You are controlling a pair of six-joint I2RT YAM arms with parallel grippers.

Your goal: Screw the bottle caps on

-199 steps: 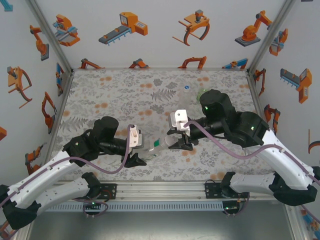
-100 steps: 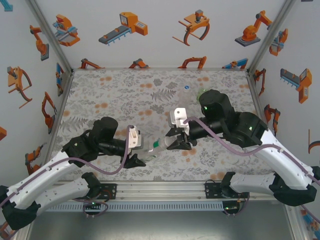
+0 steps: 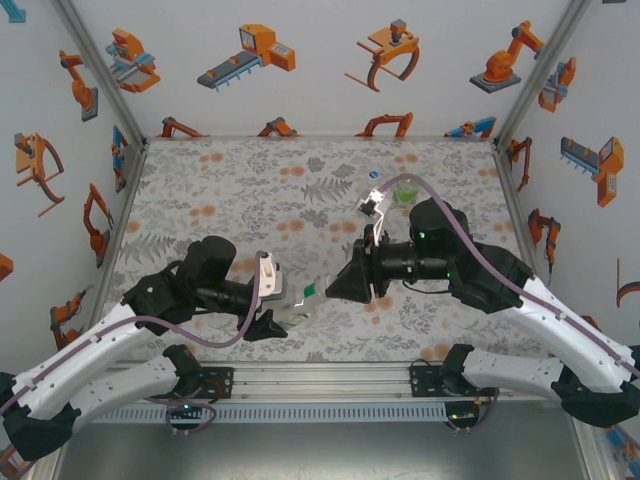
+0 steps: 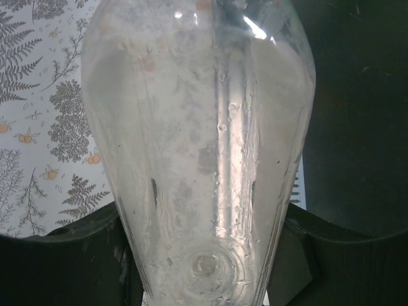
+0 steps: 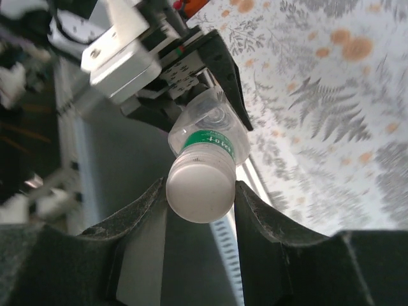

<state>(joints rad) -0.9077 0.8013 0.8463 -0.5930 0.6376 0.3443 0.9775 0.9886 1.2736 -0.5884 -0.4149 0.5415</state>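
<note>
White cap (image 5: 199, 191) clamped in right jaws, bottle (image 4: 204, 159) in left

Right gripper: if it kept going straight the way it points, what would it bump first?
The white cap, pinched in the right gripper, on the green-labelled bottle that the left gripper holds.

Clear bottle (image 4: 197, 159) with a green label (image 5: 207, 143), white cap (image 5: 199, 185); table (image 3: 250, 180) shows grey ferns and orange blossoms.
</note>
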